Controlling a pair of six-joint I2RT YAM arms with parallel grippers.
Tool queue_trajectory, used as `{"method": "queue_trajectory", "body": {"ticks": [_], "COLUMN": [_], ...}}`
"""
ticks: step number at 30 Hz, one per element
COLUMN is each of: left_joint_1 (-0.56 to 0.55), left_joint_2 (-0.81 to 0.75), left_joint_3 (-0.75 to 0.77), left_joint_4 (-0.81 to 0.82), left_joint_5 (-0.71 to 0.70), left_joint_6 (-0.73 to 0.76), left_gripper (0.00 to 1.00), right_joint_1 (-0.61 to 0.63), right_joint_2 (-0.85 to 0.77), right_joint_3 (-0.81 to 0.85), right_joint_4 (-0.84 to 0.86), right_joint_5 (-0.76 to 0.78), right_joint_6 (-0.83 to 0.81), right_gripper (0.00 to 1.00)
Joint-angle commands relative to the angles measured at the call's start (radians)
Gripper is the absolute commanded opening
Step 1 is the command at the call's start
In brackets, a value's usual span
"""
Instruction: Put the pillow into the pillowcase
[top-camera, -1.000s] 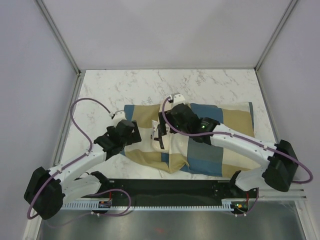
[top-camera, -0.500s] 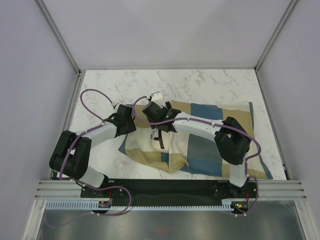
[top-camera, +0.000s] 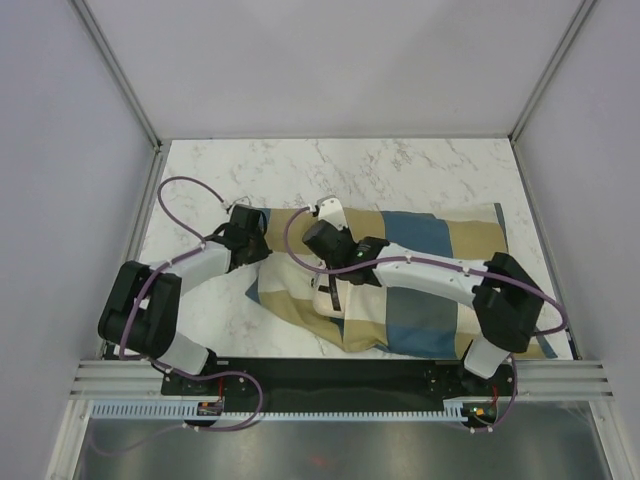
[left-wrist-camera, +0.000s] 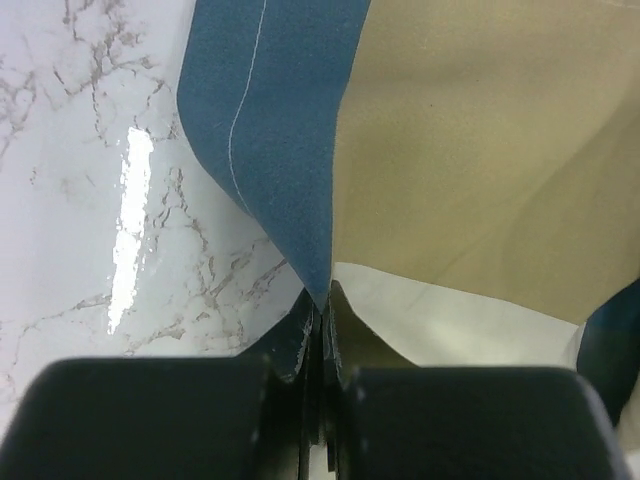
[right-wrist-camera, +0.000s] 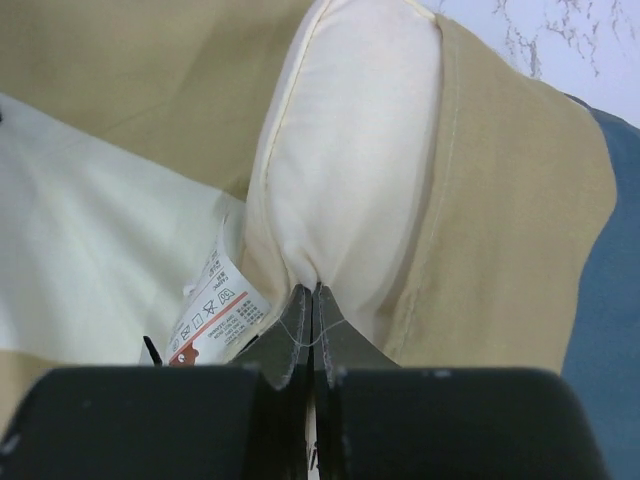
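The blue, tan and cream checked pillowcase (top-camera: 420, 270) lies rumpled across the middle and right of the marble table (top-camera: 400, 165). The cream-white pillow (top-camera: 325, 292), with its black mark, shows at the pillowcase's mouth near the centre. My left gripper (top-camera: 255, 225) is shut on the blue left edge of the pillowcase (left-wrist-camera: 480, 150), pinched at the left gripper's (left-wrist-camera: 322, 300) tips. My right gripper (top-camera: 330, 225) (right-wrist-camera: 315, 288) is shut on a bulge of the pillow (right-wrist-camera: 350, 150), beside the pillowcase's tan hem (right-wrist-camera: 500, 230). A care label (right-wrist-camera: 215, 315) hangs just left of the jaws.
White walls and grey frame posts (top-camera: 120, 80) box in the table on three sides. A black rail (top-camera: 330, 375) with both arm bases runs along the near edge. The right arm's long link (top-camera: 440, 275) lies over the pillowcase. Bare marble shows along the far side and at left.
Both grippers have gone from open to shut. The left one closed on the pillowcase's left edge. The right one moved down, then closed at the mouth. The cloth's left part shifted.
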Motion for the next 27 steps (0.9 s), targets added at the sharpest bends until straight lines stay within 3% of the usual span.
{"method": "queue_trajectory", "body": {"ticks": [1,7,9,10,11,12,14,15,22,24,27], "left_joint_1": [0.028,0.021,-0.007,-0.016,-0.028,-0.038,-0.057,-0.067,-0.242,-0.306,-0.377], "left_joint_2": [-0.064,-0.132,-0.156,-0.185,-0.201,-0.214,-0.257,-0.271,-0.333,-0.316,-0.267], "left_joint_3": [0.002,0.003,0.021,0.029,0.032,0.034,0.037,0.037,0.084,0.080,0.071], "left_joint_4": [0.027,-0.016,-0.088,-0.107,-0.130,-0.139,-0.151,-0.170,-0.213,-0.188,-0.144], "left_joint_5": [-0.055,-0.079,-0.168,-0.190,-0.207,-0.222,-0.224,-0.218,-0.225,-0.082,-0.073], "left_joint_6": [0.038,0.096,0.108,0.110,0.110,0.110,0.095,0.086,0.072,-0.014,-0.057], "left_gripper": [0.02,0.02,0.04,0.13,0.35,0.47,0.66,0.69,0.73,0.72,0.74], "right_joint_1": [-0.005,-0.041,-0.073,-0.116,-0.138,-0.153,-0.196,-0.207,-0.256,-0.262,-0.274], "right_joint_2": [-0.150,-0.332,-0.360,-0.392,-0.407,-0.421,-0.446,-0.452,-0.490,-0.507,-0.538], "right_joint_3": [-0.067,-0.129,-0.161,-0.178,-0.191,-0.213,-0.222,-0.222,-0.189,-0.176,-0.169], "right_joint_4": [-0.063,-0.062,-0.039,-0.022,0.012,0.024,0.044,0.047,0.053,0.053,0.052], "right_joint_5": [0.003,-0.121,-0.225,-0.271,-0.311,-0.385,-0.439,-0.479,-0.609,-0.626,-0.654], "right_joint_6": [0.004,0.023,0.034,0.039,0.043,0.051,0.056,0.057,0.068,0.076,0.092], "right_gripper": [0.00,0.00,0.00,0.00,0.00,0.00,0.00,0.00,0.00,0.00,0.00]}}
